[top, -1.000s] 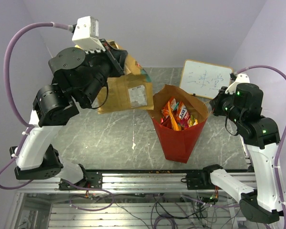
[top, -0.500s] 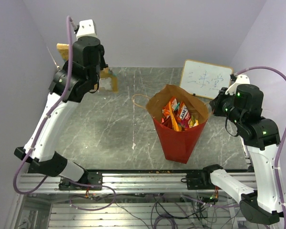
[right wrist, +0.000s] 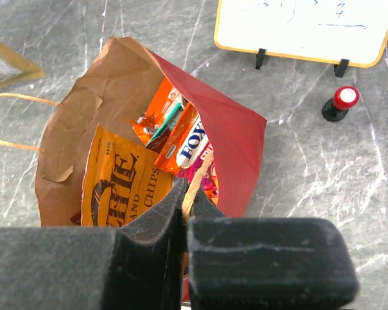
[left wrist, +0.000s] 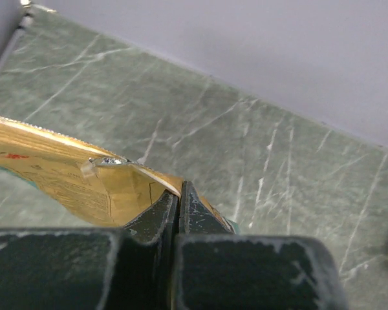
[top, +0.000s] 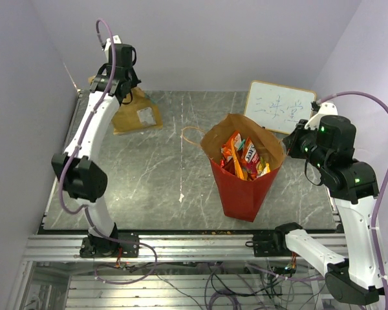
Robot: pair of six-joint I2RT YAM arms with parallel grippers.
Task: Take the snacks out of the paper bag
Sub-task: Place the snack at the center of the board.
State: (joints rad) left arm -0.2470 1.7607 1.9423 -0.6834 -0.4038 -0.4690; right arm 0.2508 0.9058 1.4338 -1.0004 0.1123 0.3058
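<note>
The paper bag (top: 242, 190) stands upright right of centre, red outside, brown inside (right wrist: 84, 97). Several snacks (top: 242, 155) fill it, among them an orange chips packet (right wrist: 119, 184) and a small orange packet (right wrist: 181, 139). My right gripper (top: 286, 147) is at the bag's right rim; in the right wrist view it (right wrist: 186, 200) is shut on the bag's orange cord handle (right wrist: 199, 177). My left gripper (top: 125, 90) is at the back left corner, shut on the top edge of the tan flat pack (top: 137, 114), which reaches down towards the table. The left wrist view also shows that pack (left wrist: 64, 174).
A white writing board (top: 279, 106) stands behind the bag, with a red-capped black object (right wrist: 339, 103) beside it. The bag's other cord handle (top: 189, 135) loops out to the left over the marble table (top: 149, 174). Purple walls close in the back and sides.
My left arm has carried the tan flat pack from near the bag to the back left corner and lowered it. The right arm and the bag have stayed put.
</note>
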